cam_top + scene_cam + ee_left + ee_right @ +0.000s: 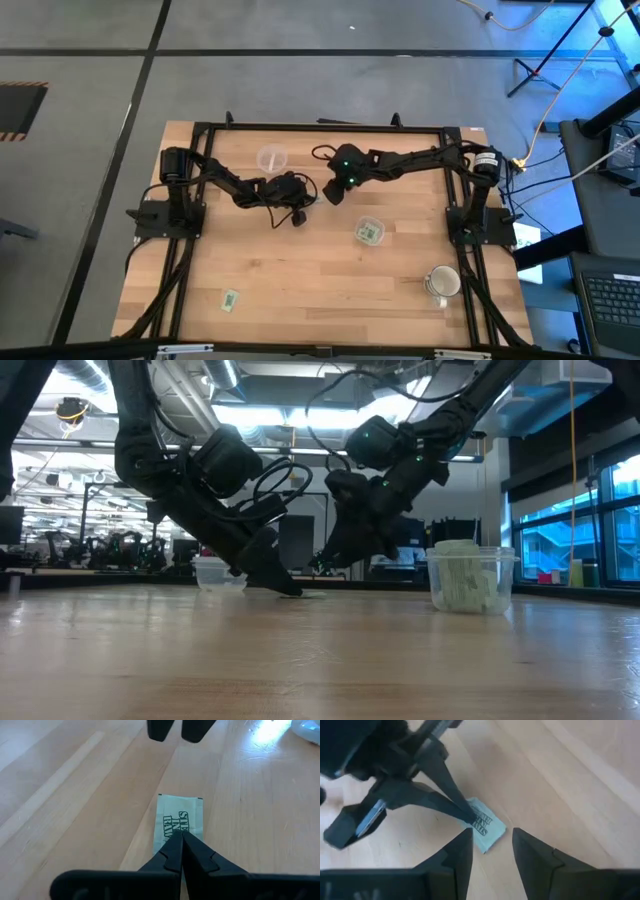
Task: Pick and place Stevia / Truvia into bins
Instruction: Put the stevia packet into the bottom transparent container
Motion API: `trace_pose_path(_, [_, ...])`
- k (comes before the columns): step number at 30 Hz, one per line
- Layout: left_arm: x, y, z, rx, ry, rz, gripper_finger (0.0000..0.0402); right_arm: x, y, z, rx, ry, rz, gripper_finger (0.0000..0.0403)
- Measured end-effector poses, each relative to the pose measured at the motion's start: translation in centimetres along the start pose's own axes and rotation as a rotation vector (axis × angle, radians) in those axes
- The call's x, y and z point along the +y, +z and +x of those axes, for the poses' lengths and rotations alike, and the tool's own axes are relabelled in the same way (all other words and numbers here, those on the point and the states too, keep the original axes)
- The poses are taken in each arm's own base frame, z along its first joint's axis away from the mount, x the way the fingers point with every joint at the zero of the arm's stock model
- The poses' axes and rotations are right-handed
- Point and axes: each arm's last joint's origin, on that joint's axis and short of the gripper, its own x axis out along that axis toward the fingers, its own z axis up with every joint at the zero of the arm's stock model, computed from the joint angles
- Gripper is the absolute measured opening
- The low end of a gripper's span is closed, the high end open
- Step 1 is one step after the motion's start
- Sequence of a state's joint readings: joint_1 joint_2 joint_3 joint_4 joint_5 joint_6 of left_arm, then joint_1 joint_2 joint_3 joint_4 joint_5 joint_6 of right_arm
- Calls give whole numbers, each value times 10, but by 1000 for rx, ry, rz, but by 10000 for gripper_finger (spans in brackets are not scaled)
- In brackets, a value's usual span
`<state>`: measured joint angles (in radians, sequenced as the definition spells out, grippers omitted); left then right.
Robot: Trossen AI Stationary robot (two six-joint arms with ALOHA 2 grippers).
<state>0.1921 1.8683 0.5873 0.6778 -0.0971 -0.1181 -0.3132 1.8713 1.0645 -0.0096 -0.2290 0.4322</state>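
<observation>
Overhead, both arms are reaching toward the middle of the wooden table (pixel 300 290). The left gripper (pixel 307 199) and the right gripper (pixel 328 193) are sitting just beside each other, tips nearly meeting. One clear cup (pixel 272 158) is standing near the far edge; a second clear cup (pixel 369 230), holding green packets, is standing toward the right. A loose Stevia packet (pixel 231 298) is lying near the front left, well apart from both, and a whitish mug (pixel 441 283) is standing at the front right.

Level with the tabletop, the left gripper (pixel 290 589) is pressing its tip down to the wood, while the right gripper (pixel 322 567) is hanging just above the surface beside it. The filled cup (pixel 470 575) is showing at the right, the other cup (pixel 219 574) behind the left arm.

Through the left wrist camera, the left gripper (pixel 181 838) is showing its fingers closed together, their tip resting on a pale green Stevia packet (pixel 180 815) lying flat on the wood. The right gripper's fingertips (pixel 160 729) are hovering beyond the packet.

Through the right wrist camera, the right gripper (pixel 491 842) is holding its fingers apart, just beside that same packet (pixel 484 826), which the left gripper's closed tip (pixel 466 814) is touching.
</observation>
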Motion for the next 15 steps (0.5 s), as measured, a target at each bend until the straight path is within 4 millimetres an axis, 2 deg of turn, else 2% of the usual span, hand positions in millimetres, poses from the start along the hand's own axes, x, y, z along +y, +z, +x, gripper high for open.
trace_pose_path(10, [0, 0, 0, 0, 0, 0, 2, 3, 5, 0, -49, 24, -56, 142])
trace_pose_path(15, [0, 0, 0, 0, -1, 0, 2, 2, 3, 0, -30, 18, 2, 142])
